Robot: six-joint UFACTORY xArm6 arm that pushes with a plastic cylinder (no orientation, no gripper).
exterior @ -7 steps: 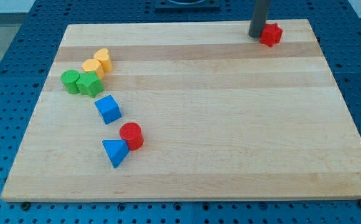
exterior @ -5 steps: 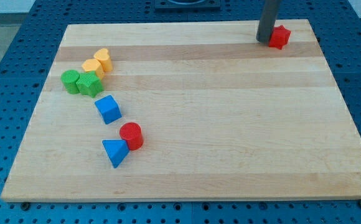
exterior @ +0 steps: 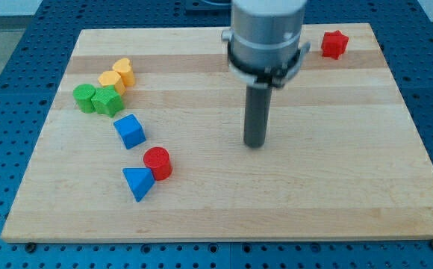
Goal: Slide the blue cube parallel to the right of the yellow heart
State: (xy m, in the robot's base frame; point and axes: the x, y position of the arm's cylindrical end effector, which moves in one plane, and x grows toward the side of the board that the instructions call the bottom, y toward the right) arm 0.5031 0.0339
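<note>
- The wooden board [exterior: 336, 187] fills most of my view, lying on a blue pegboard surface [exterior: 7, 149] that shows at every edge.
- My arm's grey housing [exterior: 266, 33] comes in from the far edge, a little right of centre, and the dark rod [exterior: 257, 112] hangs straight down from it.
- My tip [exterior: 255, 144] sits on bare wood near the middle of the board, touching nothing. It has no jaws, so it neither clamps nor releases; it holds no block.
- The blue cube [exterior: 130, 131], the block I am meant to move, lies on the left part of the board, well to the left of my tip and a little farther back. It stands apart from its neighbours: the green pair is just beyond it, the red cylinder just nearer.
- The blue triangular block [exterior: 137, 182] is the nearest piece on the left side, and it touches the red cylinder [exterior: 157, 162] at its far right corner.
- Two green blocks sit side by side, touching: a round-looking one [exterior: 84, 97] on the left and one [exterior: 108, 101] on the right whose shape I cannot make out.
- The yellow heart [exterior: 123, 70] is the farthest of the left cluster. A second yellow block [exterior: 111, 79] touches it on its near left side and also meets the green pair.
- The red star [exterior: 334, 44] sits alone by the far right corner, well apart from my tip and from all the other blocks.
</note>
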